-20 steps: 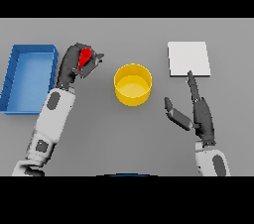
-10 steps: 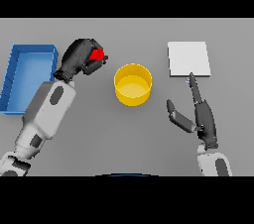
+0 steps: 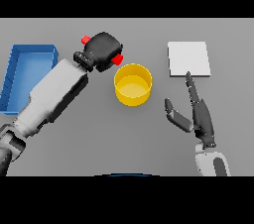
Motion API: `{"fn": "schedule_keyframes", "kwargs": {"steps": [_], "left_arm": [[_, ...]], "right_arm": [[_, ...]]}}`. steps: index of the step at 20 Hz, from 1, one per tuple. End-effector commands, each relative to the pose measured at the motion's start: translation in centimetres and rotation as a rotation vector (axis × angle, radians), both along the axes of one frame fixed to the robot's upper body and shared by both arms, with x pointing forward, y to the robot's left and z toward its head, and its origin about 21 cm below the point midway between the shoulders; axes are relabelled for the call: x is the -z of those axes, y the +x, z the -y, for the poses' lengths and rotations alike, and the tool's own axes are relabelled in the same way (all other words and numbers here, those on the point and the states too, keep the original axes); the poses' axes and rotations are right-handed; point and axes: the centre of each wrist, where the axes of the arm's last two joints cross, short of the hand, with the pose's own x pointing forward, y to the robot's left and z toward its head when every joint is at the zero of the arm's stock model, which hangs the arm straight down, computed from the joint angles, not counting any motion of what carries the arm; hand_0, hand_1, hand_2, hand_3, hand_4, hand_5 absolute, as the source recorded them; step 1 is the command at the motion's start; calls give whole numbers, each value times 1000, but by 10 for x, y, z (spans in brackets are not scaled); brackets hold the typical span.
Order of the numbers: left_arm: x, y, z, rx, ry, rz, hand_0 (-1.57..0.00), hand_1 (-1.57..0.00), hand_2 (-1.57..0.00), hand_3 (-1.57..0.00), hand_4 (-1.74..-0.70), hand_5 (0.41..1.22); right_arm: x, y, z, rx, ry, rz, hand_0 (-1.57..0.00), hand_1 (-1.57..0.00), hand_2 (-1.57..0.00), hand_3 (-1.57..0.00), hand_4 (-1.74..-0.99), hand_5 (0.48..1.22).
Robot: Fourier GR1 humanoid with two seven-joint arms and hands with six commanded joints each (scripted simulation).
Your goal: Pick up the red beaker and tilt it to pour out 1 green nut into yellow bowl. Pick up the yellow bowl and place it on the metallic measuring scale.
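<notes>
Three containers are seen on the grey table (image 3: 69, 153): a blue tray (image 3: 31, 55) at the left edge of the frame, a yellow bowl (image 3: 133, 85) near the centre, and a red beaker (image 3: 117, 59) held just up and left of the bowl. The beaker is mostly hidden by the left hand (image 3: 103, 50), whose fingers are curled round it; only two red patches are visible, one at the hand's upper left near the frame's upper centre-left, the other at its lower right, just beside the bowl's rim. The beaker's contents cannot be made out. Only yellow is seen inside the bowl; no green nut can be discerned in it. The tray's floor is seen as plain blue, partly covered by the left forearm. A pale square slab, the metallic measuring scale (image 3: 188, 58), is placed in the upper right, well apart from the bowl. The right hand (image 3: 198, 117) is held in the lower right below the scale, fingers straight and spread, thumb out to the left, nothing gripped.
</notes>
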Motion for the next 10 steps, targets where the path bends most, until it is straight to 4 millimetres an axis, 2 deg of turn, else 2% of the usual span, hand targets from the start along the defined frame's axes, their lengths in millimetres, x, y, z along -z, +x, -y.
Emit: {"fn": "schedule_keyframes", "kwargs": {"steps": [1, 5, 10], "left_arm": [[-3, 3, 3, 14, 67, 8, -1570, -1570, -1570, -1570, -1582, 1212], [-5, 7, 25, 67, 270, 35, -1571, -1571, -1571, -1571, -1672, 1217], [-13, 11, 38, 105, 499, 122, -1571, -1571, -1571, -1571, -1718, 1220]], "right_arm": [[0, -1, -1, -3, 4, 4, 1, 1, 1, 1, -1063, 681], [0, 1, 2, -1, 3, -24, 1, 1, 1, 1, -1065, 676], [1, 2, -1, -25, -4, -17, 1, 1, 1, 1, -1063, 694]]}}
